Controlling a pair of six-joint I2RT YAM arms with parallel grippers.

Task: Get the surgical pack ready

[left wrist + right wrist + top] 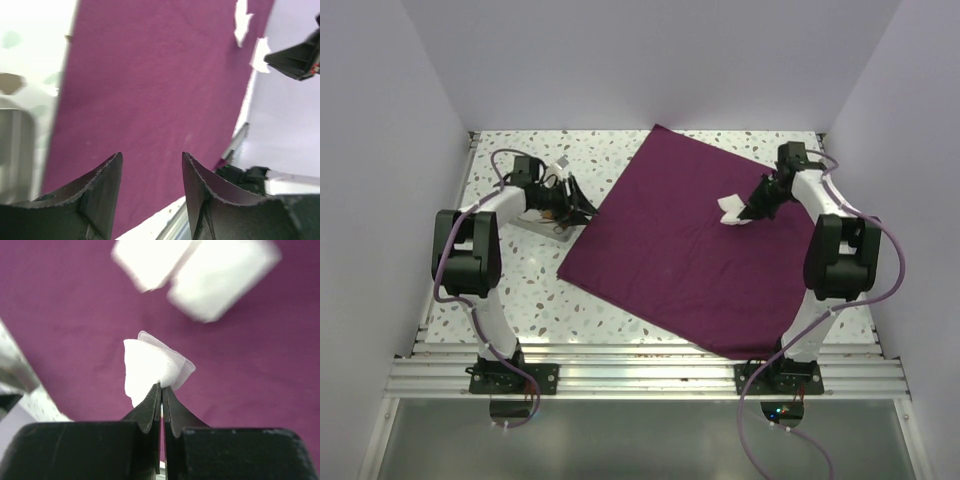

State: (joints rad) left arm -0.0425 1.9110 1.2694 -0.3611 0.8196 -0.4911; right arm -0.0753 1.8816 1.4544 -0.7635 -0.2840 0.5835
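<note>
**A:** Legend, near to far. Where's the pack vs. the hands?

**B:** (a) Plum-purple cloth sheet (680, 250), spread flat and set cornerwise on the speckled white table (520, 290). Its nearest corner is by the R arm's base.

**A:** L side?

**B:** (b) Left gripper (582, 212) at the sheet's L edge, jaws apart, nothing betw. them. In the wrist view the cloth lies beyond its tips. The small shiny metal tray (545, 228) is just beside it, on the table, off the cloth.

**A:** R side?

**B:** (c) Right gripper (161, 387) over the sheet's far-R part, jaws pinched on a folded white gauze piece (150, 365). Can't tell if that piece touches the cloth. (d) Beyond it, two loose white gauze squares (220, 280) lie on the cloth side by side, blurred.
</note>
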